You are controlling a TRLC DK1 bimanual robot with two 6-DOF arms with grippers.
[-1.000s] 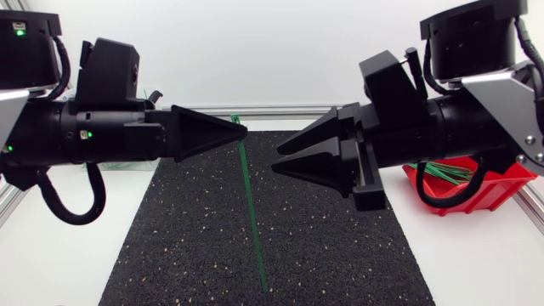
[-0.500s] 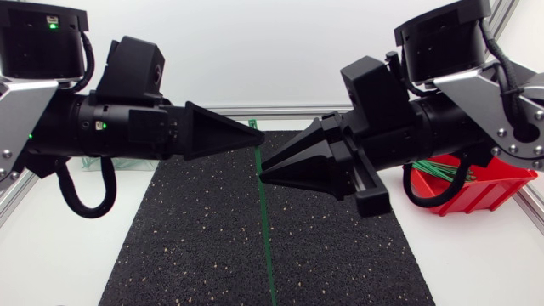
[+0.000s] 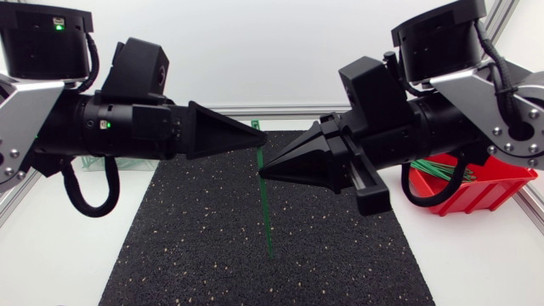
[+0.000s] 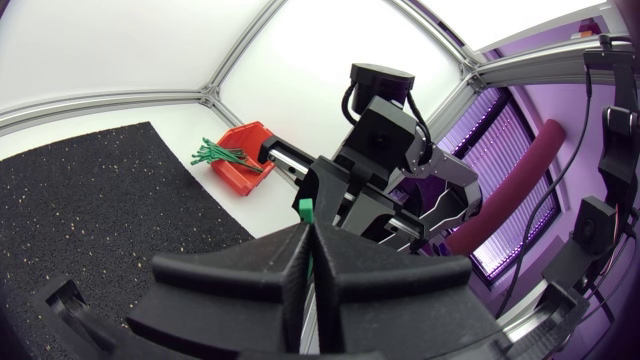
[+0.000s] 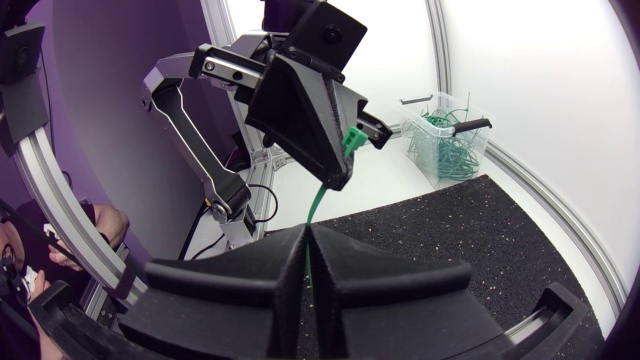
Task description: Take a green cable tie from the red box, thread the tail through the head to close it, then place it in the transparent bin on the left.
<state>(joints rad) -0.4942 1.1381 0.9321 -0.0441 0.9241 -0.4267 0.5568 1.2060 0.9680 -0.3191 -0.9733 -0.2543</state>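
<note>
The threading step is in hand: the left gripper (image 3: pixel 258 136) clenches the green cable tie (image 3: pixel 267 212) just under its head, the right gripper (image 3: pixel 262 172) grips the strap slightly lower, and next the free tail hanging below must curl up into that head.

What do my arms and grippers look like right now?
Left arm and right arm: black joints, silver-grey plates, looping black cables; small green lights on the left. Left gripper and right gripper: matte black, broad wedge-shaped fingers tapering to points.
</note>
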